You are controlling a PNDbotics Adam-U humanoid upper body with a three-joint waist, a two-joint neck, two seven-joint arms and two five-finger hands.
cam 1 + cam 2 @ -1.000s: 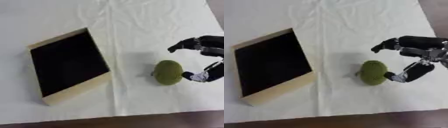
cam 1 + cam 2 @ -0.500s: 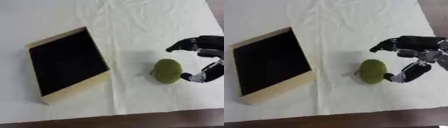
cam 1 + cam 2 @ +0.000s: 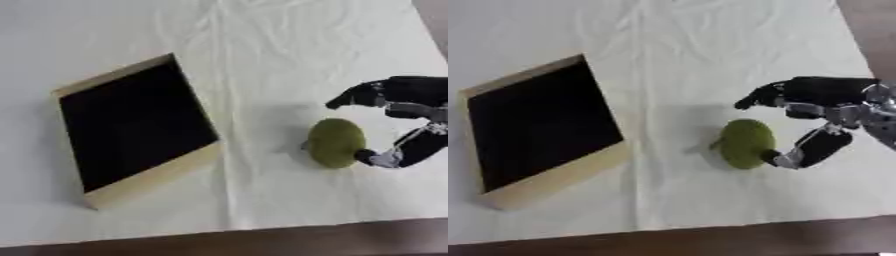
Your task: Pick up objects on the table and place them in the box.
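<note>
Right hand (image 3: 824, 117) has barely moved at the round olive-green fruit-like object (image 3: 745, 143) over the last second: thumb tip touches its lower right side, as it did earlier. Upper fingers (image 3: 765, 95) are spread, arched just above and to the right of the object, not on it yet. So not a grasp yet, half-cupped; judged stage is pre-grasp, fingers need to come down and curl round.

Object sits on the white cloth-covered table (image 3: 262, 45), right of centre, well apart from the shallow tan cardboard box with black interior (image 3: 136, 127) on the left. Object hasn't shifted.

Box is empty, lying askew. Path from object to box is bare cloth, no obstacles. Near table edge (image 3: 262, 239) is fairly close below the object; a nudge that way could roll it off. Left hand not visible.
</note>
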